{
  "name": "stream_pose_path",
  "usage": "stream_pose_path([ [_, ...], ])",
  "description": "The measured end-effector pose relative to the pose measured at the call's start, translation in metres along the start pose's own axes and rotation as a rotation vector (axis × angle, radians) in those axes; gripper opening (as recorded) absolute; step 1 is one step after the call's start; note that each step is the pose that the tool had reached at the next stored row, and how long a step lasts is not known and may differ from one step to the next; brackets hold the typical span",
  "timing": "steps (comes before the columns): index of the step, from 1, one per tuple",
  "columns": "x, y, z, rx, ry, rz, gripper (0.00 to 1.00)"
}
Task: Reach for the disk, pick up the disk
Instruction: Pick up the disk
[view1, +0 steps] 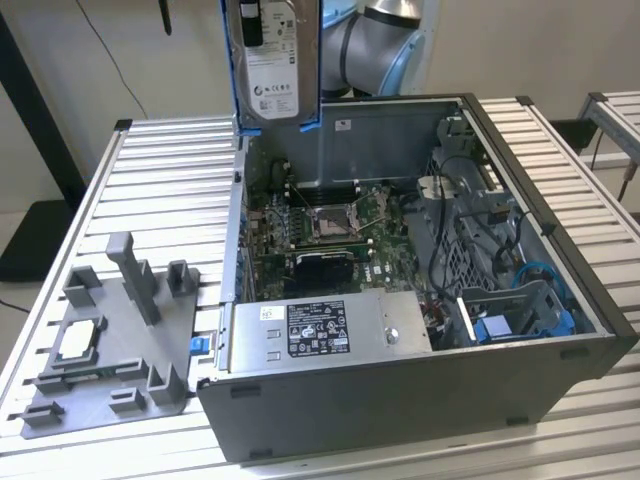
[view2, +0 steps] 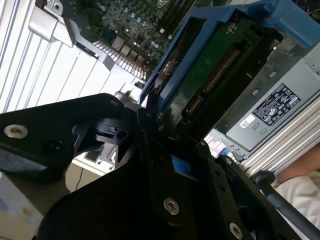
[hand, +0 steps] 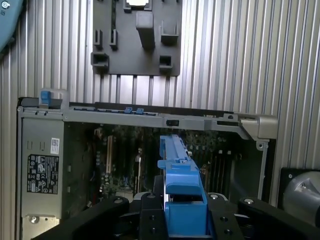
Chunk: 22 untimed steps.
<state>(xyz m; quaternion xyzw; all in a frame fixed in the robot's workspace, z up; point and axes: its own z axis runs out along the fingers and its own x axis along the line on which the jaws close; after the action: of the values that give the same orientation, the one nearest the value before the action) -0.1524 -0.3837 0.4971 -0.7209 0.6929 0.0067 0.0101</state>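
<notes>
Clamping the disk (view1: 272, 60) upright, pincer (hand: 185, 215) on its edges; above open case (view1: 400, 400)

The gripper (view2: 152, 117) clamps the disk (view2: 210, 60), green circuit board exposed, over the motherboard (view2: 125, 20); power supply (view2: 280, 105) nearby.

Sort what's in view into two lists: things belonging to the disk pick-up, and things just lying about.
Job in hand:
the disk, held above the computer case
the gripper, shut on the disk's blue bracket

Lying about:
the computer case itself
the power supply inside it
the grey fixture on the table
the small silver chip on that fixture
</notes>
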Motion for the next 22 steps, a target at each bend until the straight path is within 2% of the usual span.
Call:
stream_pose_path([
  [5,0.0004,-0.0094,0.0004,0.0,0.0,0.0,0.0],
  [22,0.0035,-0.0864,0.0014,-0.0001,0.0,0.0,0.0],
])
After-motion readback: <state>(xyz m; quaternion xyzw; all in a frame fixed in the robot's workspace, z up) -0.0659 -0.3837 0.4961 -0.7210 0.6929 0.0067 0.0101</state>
